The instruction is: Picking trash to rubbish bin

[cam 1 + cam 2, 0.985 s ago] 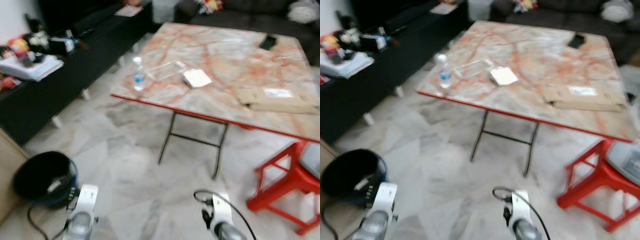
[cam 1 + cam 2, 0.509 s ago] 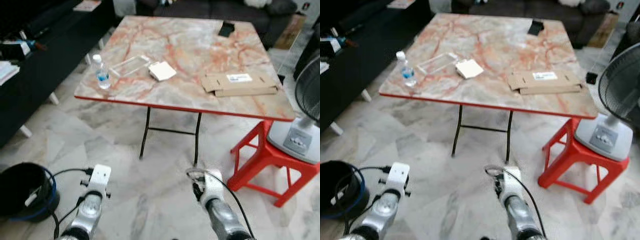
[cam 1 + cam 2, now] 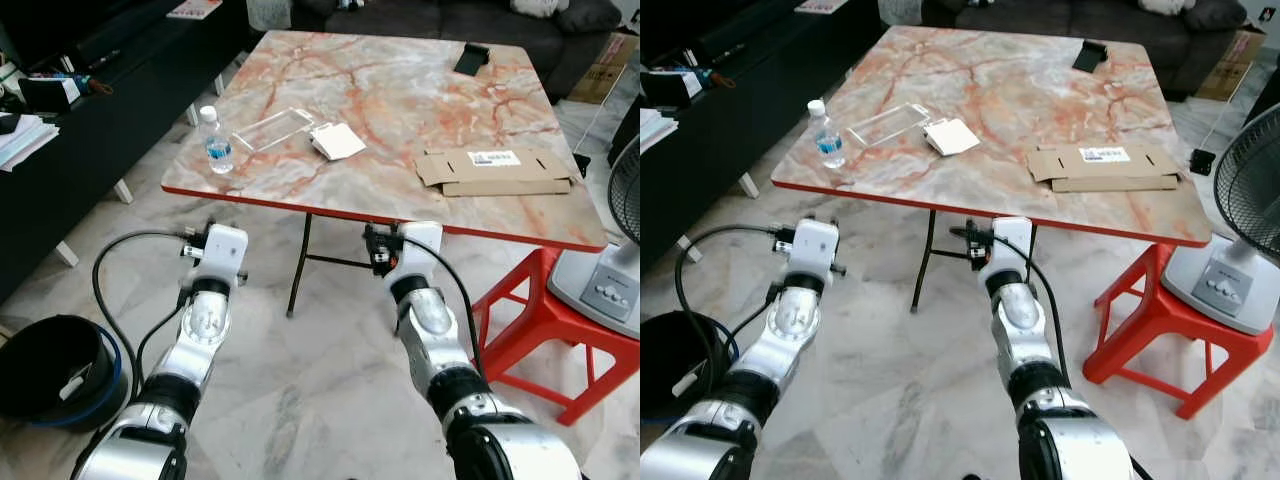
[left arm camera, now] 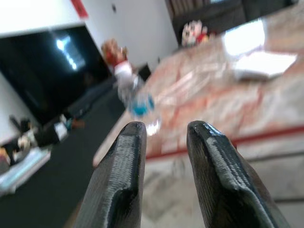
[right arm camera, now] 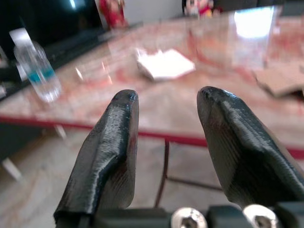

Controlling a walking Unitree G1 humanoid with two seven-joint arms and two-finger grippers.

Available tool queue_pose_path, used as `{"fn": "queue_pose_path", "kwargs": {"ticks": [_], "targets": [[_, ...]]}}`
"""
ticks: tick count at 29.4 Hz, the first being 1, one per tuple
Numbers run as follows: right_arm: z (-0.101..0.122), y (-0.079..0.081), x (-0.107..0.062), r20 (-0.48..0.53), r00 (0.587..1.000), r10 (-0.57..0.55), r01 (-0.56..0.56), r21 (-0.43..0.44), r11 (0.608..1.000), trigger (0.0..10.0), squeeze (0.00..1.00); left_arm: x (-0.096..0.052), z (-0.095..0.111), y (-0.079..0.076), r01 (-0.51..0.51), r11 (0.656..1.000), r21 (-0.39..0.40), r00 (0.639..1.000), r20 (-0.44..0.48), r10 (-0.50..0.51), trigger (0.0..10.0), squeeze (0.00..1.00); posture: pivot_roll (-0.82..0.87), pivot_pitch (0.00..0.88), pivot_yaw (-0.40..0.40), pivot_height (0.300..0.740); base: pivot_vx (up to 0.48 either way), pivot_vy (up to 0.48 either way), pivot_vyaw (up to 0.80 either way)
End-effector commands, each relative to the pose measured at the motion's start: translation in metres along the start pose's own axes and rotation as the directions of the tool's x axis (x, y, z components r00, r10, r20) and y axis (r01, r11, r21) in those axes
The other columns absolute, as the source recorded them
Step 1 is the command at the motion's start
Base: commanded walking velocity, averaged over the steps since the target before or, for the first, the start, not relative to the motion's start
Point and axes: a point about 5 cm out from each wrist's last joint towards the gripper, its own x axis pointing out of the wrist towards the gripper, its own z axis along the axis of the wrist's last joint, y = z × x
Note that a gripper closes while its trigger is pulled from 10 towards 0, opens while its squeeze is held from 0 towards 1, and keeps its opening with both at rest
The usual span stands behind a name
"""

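On the marble-pattern table [image 3: 400, 90] stand a small plastic water bottle [image 3: 214, 142], a clear plastic tray [image 3: 273, 128], a white paper packet [image 3: 337, 142] and a flattened cardboard box [image 3: 497, 171]. A black rubbish bin [image 3: 45, 370] with a blue rim sits on the floor at my lower left. Both arms are raised just short of the table's near edge. In the left wrist view my left gripper [image 4: 165, 128] is open, facing the bottle [image 4: 134, 97]. In the right wrist view my right gripper [image 5: 168, 95] is open, facing the white packet [image 5: 164, 64].
A small black flat object [image 3: 471, 58] lies at the table's far side. At the right, a red stool [image 3: 545, 310] carries a fan [image 3: 615, 280]. A long black bench [image 3: 90, 130] with clutter runs along the left. Cables loop from both wrists.
The camera has turned toward the table and steadied. Both arms have risen from low at the picture's bottom to near the table's front edge.
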Motion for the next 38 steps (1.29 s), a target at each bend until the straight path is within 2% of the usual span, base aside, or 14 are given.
{"fn": "queue_pose_path", "kwargs": {"ticks": [1,2,4,11,15,29,34,38], "targets": [[0.010,0.008,0.004,0.048,0.999,0.007,-0.006,-0.039,0.999,10.0,0.00,-0.002,-0.001,0.002,0.000,1.000,0.027,1.000,0.002,0.000,10.0,0.00,0.10,0.088,0.000,0.740,0.255,0.000,0.00],[0.010,0.009,0.005,0.053,0.999,0.009,-0.007,-0.046,0.999,10.0,0.00,-0.002,-0.002,0.003,-0.001,1.000,0.028,1.000,0.001,0.001,10.0,0.00,0.10,0.088,0.000,0.740,0.255,0.000,0.00],[0.012,0.010,0.004,0.075,0.997,0.007,-0.007,-0.008,1.000,10.0,0.00,-0.002,-0.002,0.006,-0.014,0.999,0.029,1.000,-0.001,0.014,10.0,0.00,0.11,0.094,-0.001,0.740,0.283,0.000,0.00],[0.012,0.015,0.006,0.053,0.998,0.019,-0.021,0.045,0.999,10.0,0.00,-0.001,0.001,0.011,-0.039,0.999,0.010,0.999,0.003,0.039,10.0,0.00,0.12,0.103,0.001,0.740,0.311,0.000,-0.22],[0.020,0.018,0.008,0.100,0.994,0.032,-0.034,0.025,0.999,10.0,0.00,0.000,0.002,0.012,-0.058,0.998,-0.027,0.998,-0.006,0.058,10.0,0.00,0.12,0.108,-0.001,0.740,0.353,0.000,-0.55],[0.025,0.019,0.010,0.118,0.992,0.041,-0.046,0.039,0.998,10.0,0.00,0.000,0.006,0.013,-0.064,0.997,-0.042,0.998,-0.002,0.064,10.0,0.00,0.12,0.111,-0.007,0.740,0.365,0.000,0.00],[0.027,0.022,0.009,0.138,0.988,0.071,-0.071,-0.004,0.997,10.0,0.00,0.000,0.008,0.013,-0.066,0.997,-0.048,0.998,0.001,0.066,10.0,0.00,0.12,0.111,-0.007,0.740,0.366,0.000,0.00],[0.026,0.025,0.009,0.130,0.987,0.096,-0.094,-0.021,0.995,10.0,0.00,0.001,0.008,0.014,-0.068,0.996,-0.052,0.998,0.000,0.068,10.0,0.00,0.12,0.111,-0.009,0.740,0.363,0.000,0.80]]}}
